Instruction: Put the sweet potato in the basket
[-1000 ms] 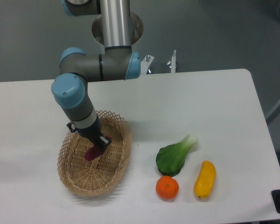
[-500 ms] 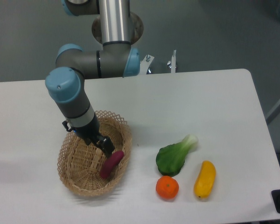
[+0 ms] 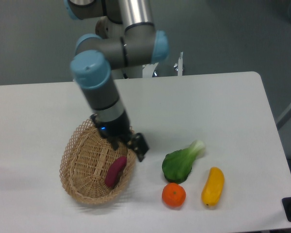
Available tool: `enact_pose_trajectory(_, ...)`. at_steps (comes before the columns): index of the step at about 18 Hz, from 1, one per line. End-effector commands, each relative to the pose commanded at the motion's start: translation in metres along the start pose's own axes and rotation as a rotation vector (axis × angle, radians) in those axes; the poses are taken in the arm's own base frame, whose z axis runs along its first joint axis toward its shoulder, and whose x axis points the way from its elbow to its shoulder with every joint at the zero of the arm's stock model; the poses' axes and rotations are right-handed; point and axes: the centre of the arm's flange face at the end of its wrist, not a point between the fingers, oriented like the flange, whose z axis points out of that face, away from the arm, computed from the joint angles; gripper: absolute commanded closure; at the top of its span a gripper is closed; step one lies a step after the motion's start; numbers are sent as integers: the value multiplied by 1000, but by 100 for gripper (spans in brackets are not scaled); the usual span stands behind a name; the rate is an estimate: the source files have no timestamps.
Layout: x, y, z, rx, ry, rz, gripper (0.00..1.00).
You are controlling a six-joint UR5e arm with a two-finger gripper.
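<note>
The dark magenta sweet potato (image 3: 115,172) lies inside the tan wicker basket (image 3: 82,160), toward its right side, with nothing holding it. My gripper (image 3: 134,145) hangs above the basket's right rim, up and to the right of the sweet potato and apart from it. Its dark fingers (image 3: 141,146) look spread with nothing between them.
To the right of the basket lie a green leafy vegetable (image 3: 181,162), a round orange fruit (image 3: 173,195) and a yellow oblong vegetable (image 3: 213,186). The white table's front edge (image 3: 145,228) runs close below them. The arm (image 3: 102,92) leans over the basket's back.
The sweet potato left the gripper and now rests in the basket. The gripper has since lifted and moved right, to above the basket's right rim.
</note>
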Motion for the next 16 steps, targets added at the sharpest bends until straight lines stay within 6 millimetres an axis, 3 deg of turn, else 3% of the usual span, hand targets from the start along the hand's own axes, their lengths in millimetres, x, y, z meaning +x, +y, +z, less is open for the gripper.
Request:
enact_pose_trajectory(5, -56, 67, -7, -13, 4, 65, 0)
enact_pose_trajectory(11, -92, 137, -12, -10, 56, 225, 0)
enact_pose_trajectory(13, -96, 151, -11, -12, 65, 277, 0)
enact_pose_trajectory(16, -95, 155, -15, -15, 61, 283, 0)
